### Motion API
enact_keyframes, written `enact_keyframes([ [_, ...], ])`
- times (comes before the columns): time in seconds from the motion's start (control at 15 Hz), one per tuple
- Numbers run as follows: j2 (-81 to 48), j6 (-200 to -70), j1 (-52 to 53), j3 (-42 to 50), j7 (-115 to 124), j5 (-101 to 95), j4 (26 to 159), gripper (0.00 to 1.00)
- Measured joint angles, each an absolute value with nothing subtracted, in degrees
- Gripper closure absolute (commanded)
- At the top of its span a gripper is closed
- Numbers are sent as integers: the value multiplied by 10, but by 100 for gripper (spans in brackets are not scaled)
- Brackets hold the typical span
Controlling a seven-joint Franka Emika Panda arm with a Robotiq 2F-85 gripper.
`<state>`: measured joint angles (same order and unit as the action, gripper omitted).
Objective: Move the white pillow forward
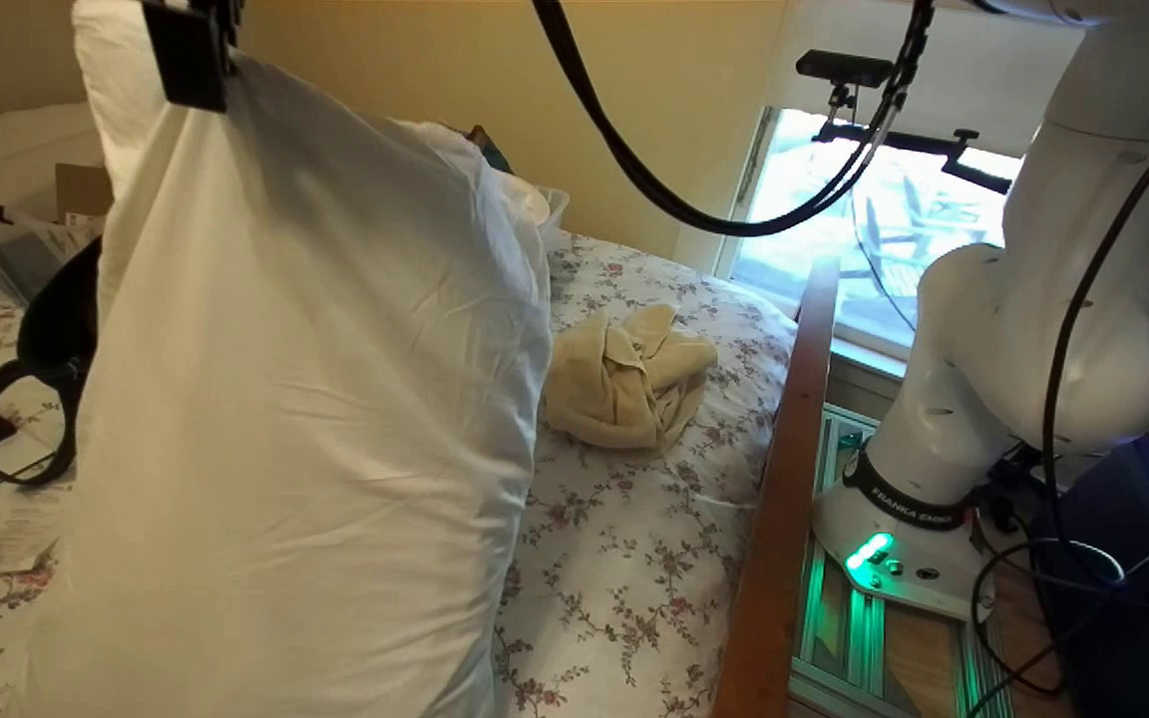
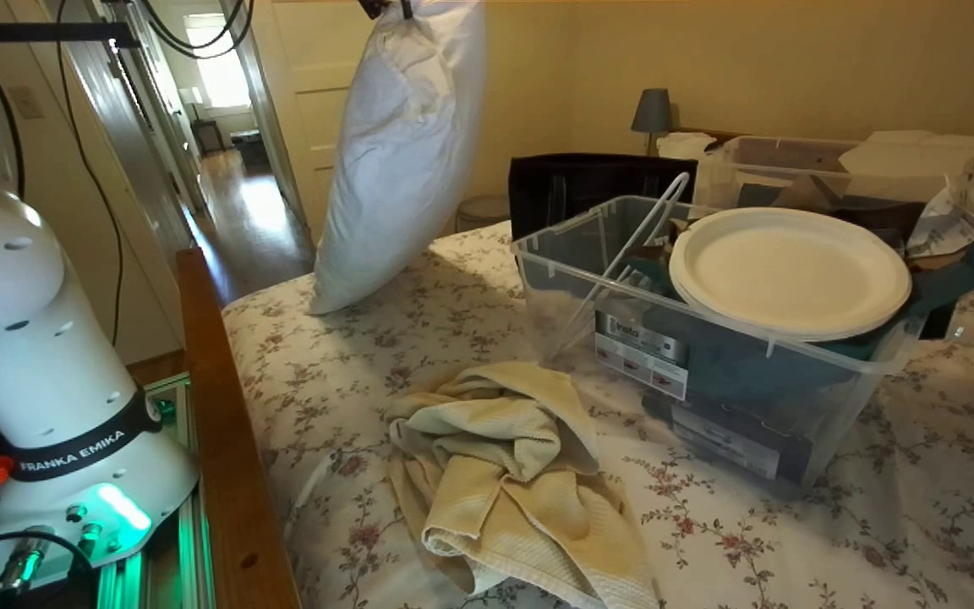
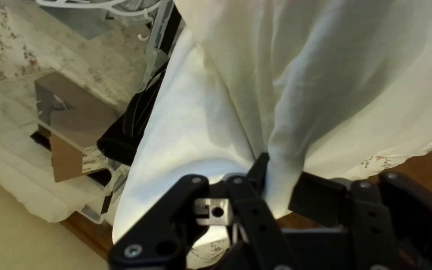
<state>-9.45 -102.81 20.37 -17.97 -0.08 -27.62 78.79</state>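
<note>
Pillow of white cloth (image 2: 407, 161) is being held up over the bed (image 2: 749, 541) by the black gripper (image 3: 280, 183) — a gathered fold of it is being clamped between the 2 fingers (image 3: 319, 195), as is being shown in the wrist view. From this pinched place, long creases are being drawn along the fabric. In both exterior views, the pillow is being gripped at its upper part and is hanging tilted, while the gripper itself is being cut by the top edge. It cannot be told whether the lower end is being supported by the bed.

On the flowered sheet, a crumpled yellow cloth (image 2: 504, 474) is lying apart from the pillow. Near the yellow cloth, a clear plastic bin (image 2: 559, 296) is standing, and white round plates (image 2: 791, 271) are being carried at its top. Behind the bin, a black object (image 2: 588, 182) and a grey lamp (image 2: 652, 114) are being partly hidden. In an exterior view, a brown wooden rail (image 1: 792, 449) is being seen between the bed and the base of the arm (image 1: 944, 548) — on this base, a green light (image 1: 869, 551) is being lit.
</note>
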Motion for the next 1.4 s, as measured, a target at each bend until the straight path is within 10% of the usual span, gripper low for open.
enact_keyframes([
  [0.6, -228, -1026, 207, -144, -82, -351, 626, 95],
  [0.73, -281, -1022, 207, -126, -82, -368, 592, 70],
  [1.4, -372, -854, 235, -78, -102, -378, 431, 7],
])
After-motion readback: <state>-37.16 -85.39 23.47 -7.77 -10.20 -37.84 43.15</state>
